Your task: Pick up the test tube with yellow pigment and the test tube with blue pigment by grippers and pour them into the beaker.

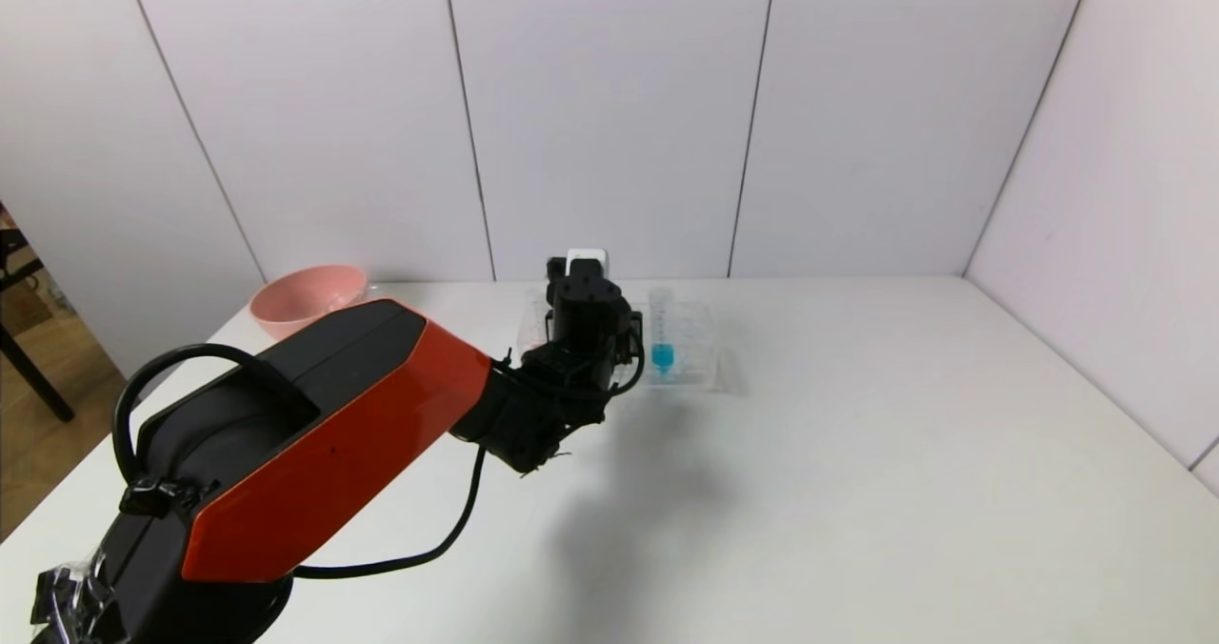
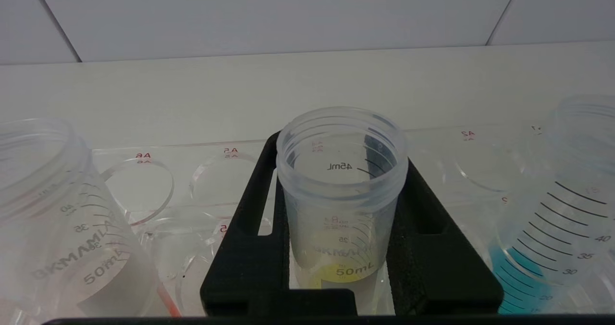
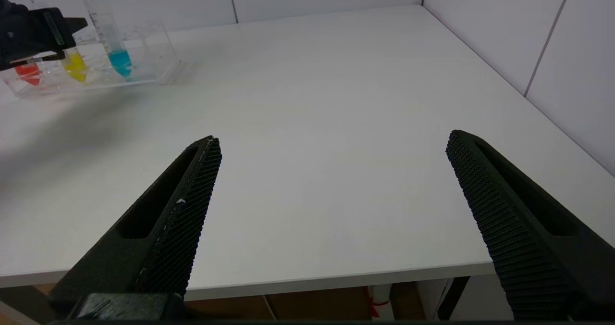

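At the far left of the table (image 1: 857, 492) sits a pink bowl (image 1: 309, 298), off to the left of the working arm and apart from it. No beaker is visible in any view, so where the pour will go cannot be told.

The left gripper (image 2: 343, 267) reaches forward to the clear tube rack (image 1: 709, 358), its wrist roughly level. To its left in the rack stands a tube with red liquid (image 3: 29, 72). Directly between its fingers stands the test tube with yellow pigment (image 2: 342, 190), upright, its long axis vertical and crossing the gripper's closing line squarely, open mouth upward. The black fingers (image 2: 245, 248) flank the tube on both sides close against its wall; the left wrist view suggests contact, and they are already pinching it. Judging by this, the coming move is a straight lift out of the rack hole, which depends on the tube staying vertical.

Just to the right of that gripper, in the same rack, the test tube with blue pigment (image 1: 661, 339) stands upright and untouched.

Well to the right and nearer the robot, the right gripper (image 3: 331, 209) hovers over the table's near edge with its jaws spread wide and nothing between them; the blue tube lies far ahead and to its left.
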